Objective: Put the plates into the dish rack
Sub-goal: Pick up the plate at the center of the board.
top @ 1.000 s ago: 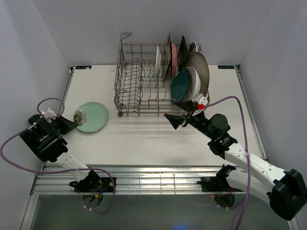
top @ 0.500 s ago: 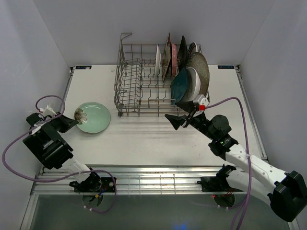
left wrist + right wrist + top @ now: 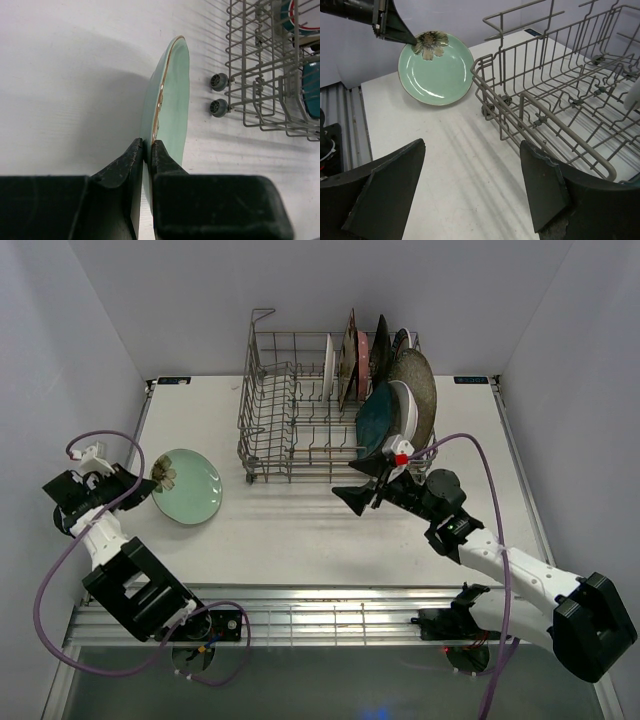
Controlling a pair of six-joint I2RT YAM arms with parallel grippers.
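Note:
My left gripper [image 3: 148, 486] is shut on the rim of a pale green plate [image 3: 187, 486] with a flower near its edge. It holds the plate tilted up off the table left of the dish rack [image 3: 290, 410]. The left wrist view shows the plate [image 3: 172, 110] edge-on between my fingertips [image 3: 134, 152]. The right wrist view shows the plate [image 3: 437, 70] face-on. My right gripper [image 3: 362, 487] is open and empty, just in front of the rack's near right side. Several plates [image 3: 395, 400] stand upright in the rack's right half.
The rack's left half [image 3: 555, 95] holds only bare tines. Its small wheels [image 3: 218, 81] sit on the white table. White walls close in the table on the left, back and right. A slatted metal strip [image 3: 320, 615] runs along the near edge.
My left arm has swung back and left, lifting the green plate by its rim into a tilt. My right gripper has shifted a little left along the rack's front.

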